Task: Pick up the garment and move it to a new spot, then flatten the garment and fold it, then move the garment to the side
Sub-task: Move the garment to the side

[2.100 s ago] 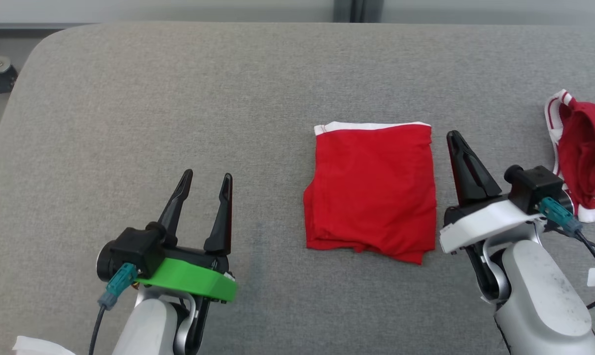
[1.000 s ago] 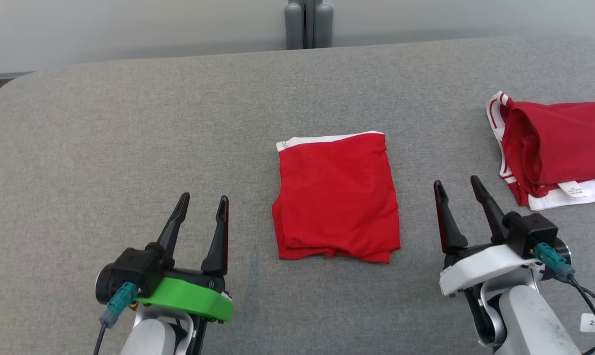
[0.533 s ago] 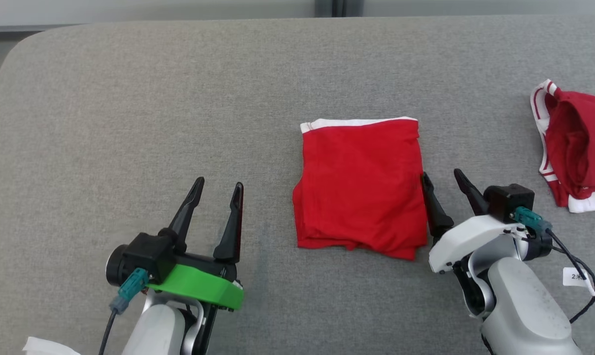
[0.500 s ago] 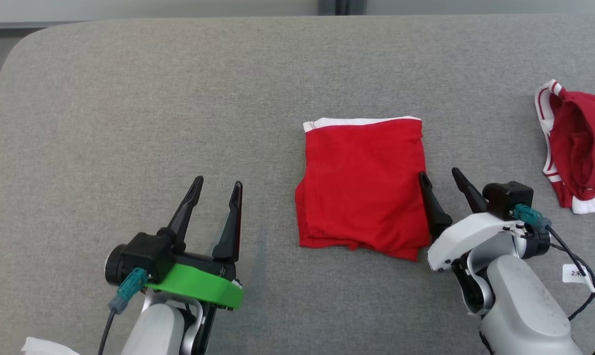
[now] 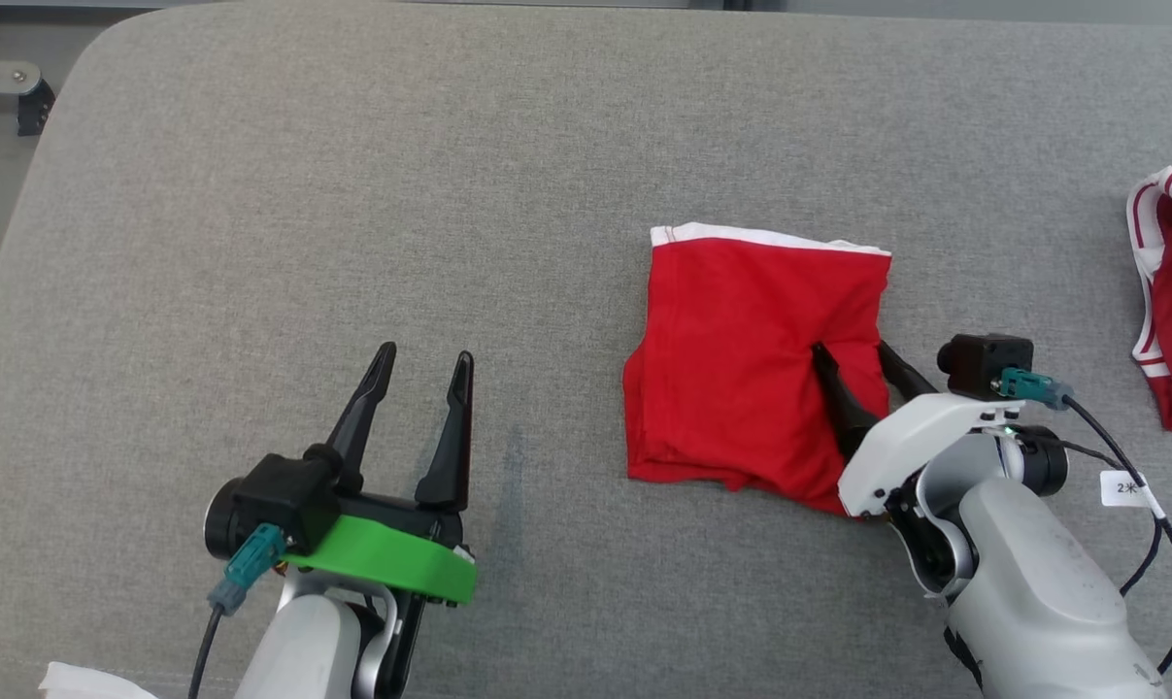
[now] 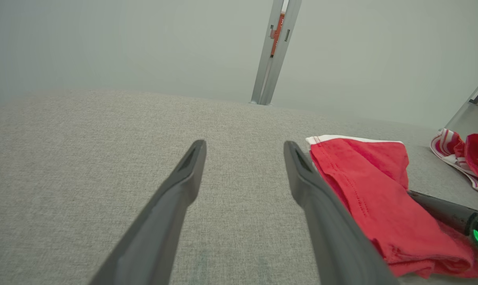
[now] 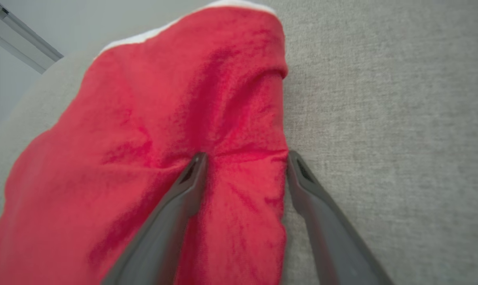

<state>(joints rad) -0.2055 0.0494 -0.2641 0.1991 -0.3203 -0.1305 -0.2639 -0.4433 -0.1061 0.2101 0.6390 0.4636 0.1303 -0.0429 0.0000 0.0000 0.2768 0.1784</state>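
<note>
The folded red garment [image 5: 755, 369] lies on the grey table [image 5: 352, 194], with the right gripper [image 5: 850, 347] spread wide over its right edge, one finger poking the cloth, while the left gripper [image 5: 425, 354] hangs spread wide, holding nothing, off to the left.

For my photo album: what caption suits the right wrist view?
Open right gripper straddling the edge of a folded red garment on a grey surface.
</note>
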